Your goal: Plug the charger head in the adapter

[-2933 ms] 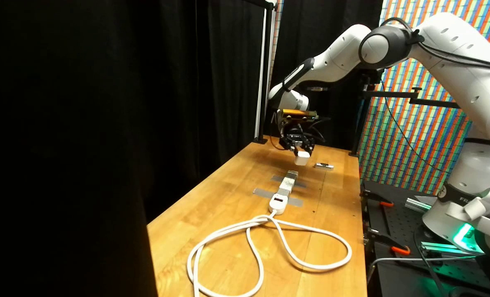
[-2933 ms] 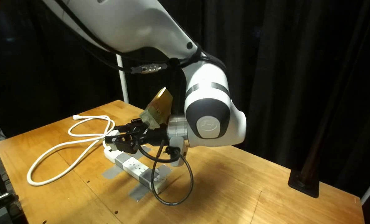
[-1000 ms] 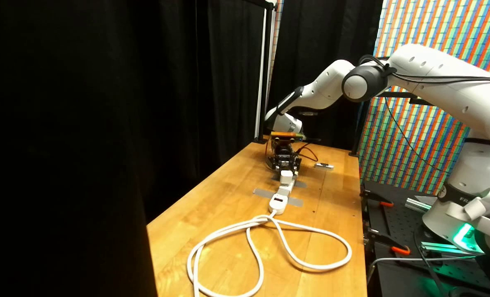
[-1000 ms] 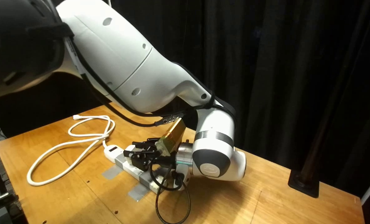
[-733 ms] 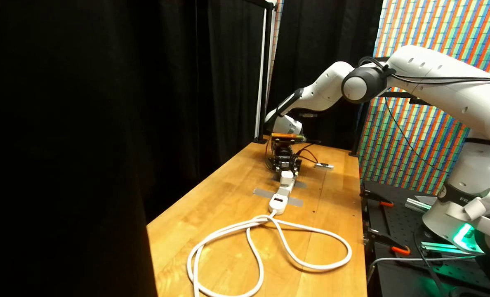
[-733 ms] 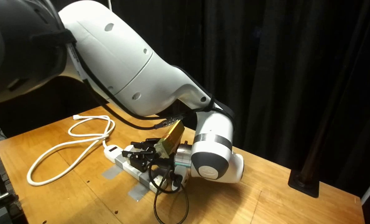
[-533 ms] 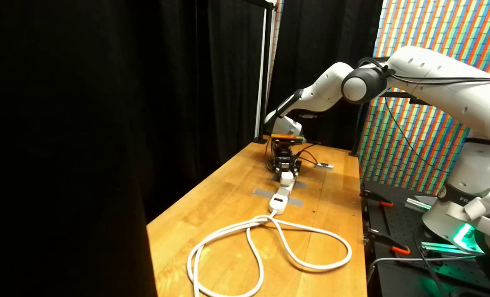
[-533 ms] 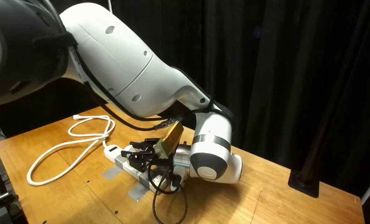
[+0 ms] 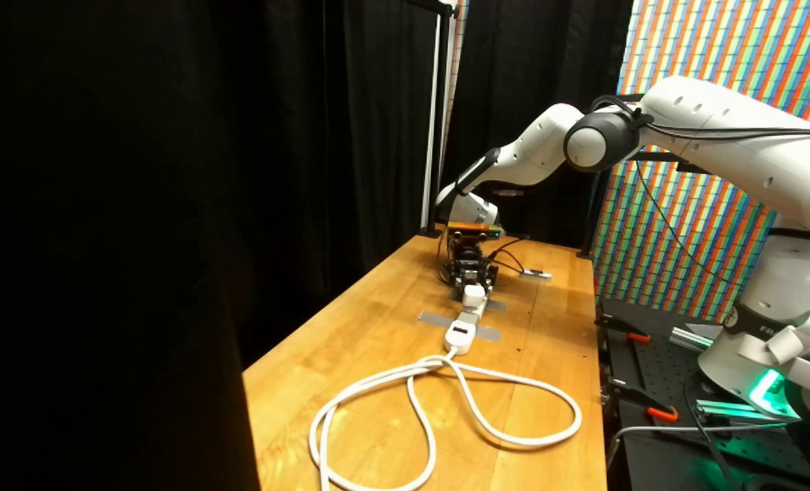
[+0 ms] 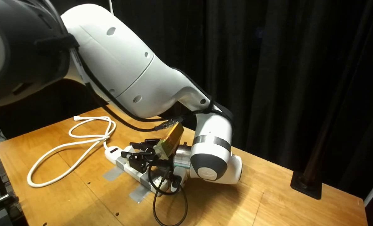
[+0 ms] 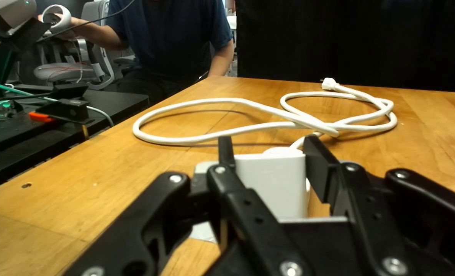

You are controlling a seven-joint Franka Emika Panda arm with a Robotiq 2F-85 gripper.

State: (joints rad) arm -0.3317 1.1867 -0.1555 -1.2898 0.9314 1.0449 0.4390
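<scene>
Closest in the wrist view is the black gripper (image 11: 268, 155), clamped on the charger (image 11: 270, 188), a small white block, with one of its fingers (image 11: 321, 168) along each side. The charger stands roughly upright, a broad face toward the wrist camera. In both exterior views it sits over the adapter (image 10: 132, 171), near the rounded end; its underside is hidden, so I cannot tell whether it is plugged in or only resting there.

The adapter lies flat on the wooden surface (image 10: 73, 201), crossed by grey tape (image 10: 113, 173) in two places. Past its rounded end the white cable (image 11: 174, 141) runs out and loops over itself, and its plug (image 11: 329, 84) lies near the far edge of the surface.

At the left of the wrist view, by the surface's edge, is a black clamp (image 11: 72, 111) with an orange part. Farther back, a person (image 11: 174, 38) in a dark blue shirt, head out of frame, holds a white ring-shaped controller (image 11: 61, 19). A grey chair (image 11: 70, 72) stands behind, and a black curtain (image 11: 350, 42) hangs beyond the surface on the right.
</scene>
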